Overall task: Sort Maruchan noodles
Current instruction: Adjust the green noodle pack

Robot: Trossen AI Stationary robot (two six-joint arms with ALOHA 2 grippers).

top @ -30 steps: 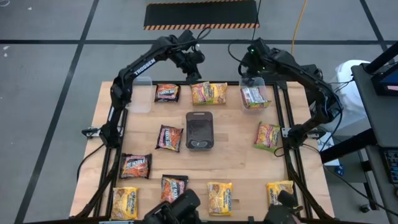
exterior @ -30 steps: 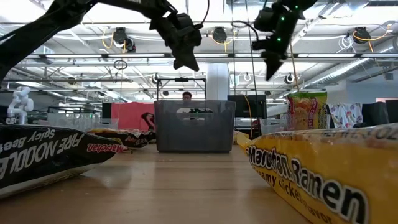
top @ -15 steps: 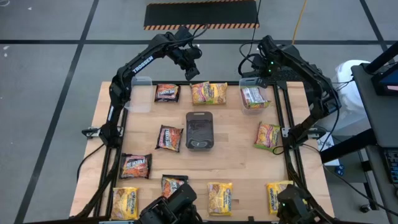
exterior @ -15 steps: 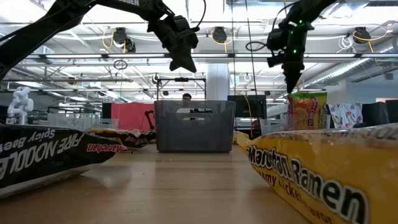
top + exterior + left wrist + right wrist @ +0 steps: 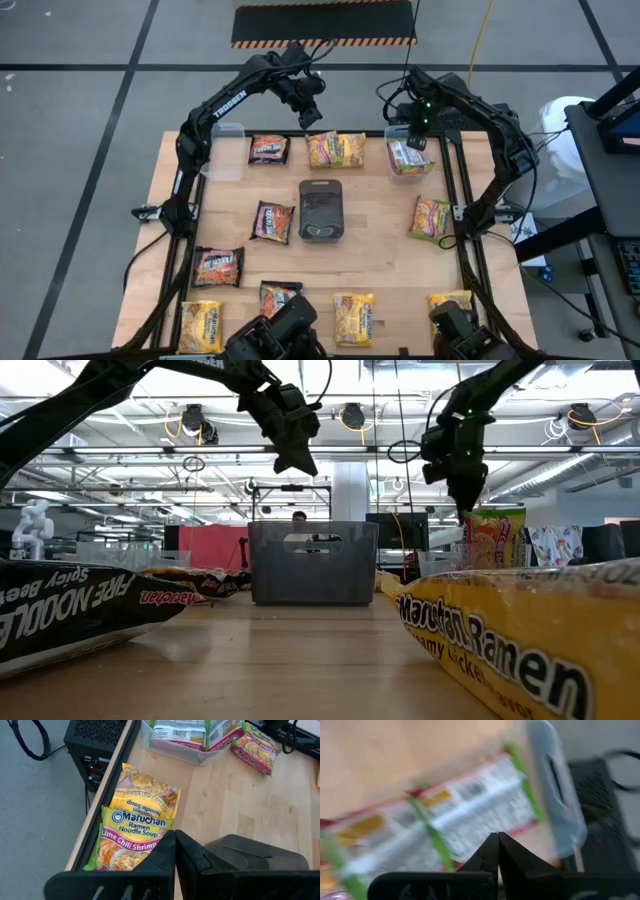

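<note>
Maruchan noodle packets lie flat over the wooden table: dark brown ones, yellow ones and a green-edged pink one. A lime chili shrimp packet and a yellow packet lie side by side at the far edge. My left gripper hangs shut above them, holding nothing. More green-edged packets lie in the clear tub at the far right. My right gripper points down over that tub, shut and empty; its tip stands above the tub.
A dark grey tray stands mid-table. A second clear tub sits at the far left with nothing showing in it. Black frame rails run along the table's right side. A person shows in the room behind the tray.
My right gripper has come down over the clear tub at the far right and has tipped from slanting to pointing nearly straight down. The packets have stayed where they were.
</note>
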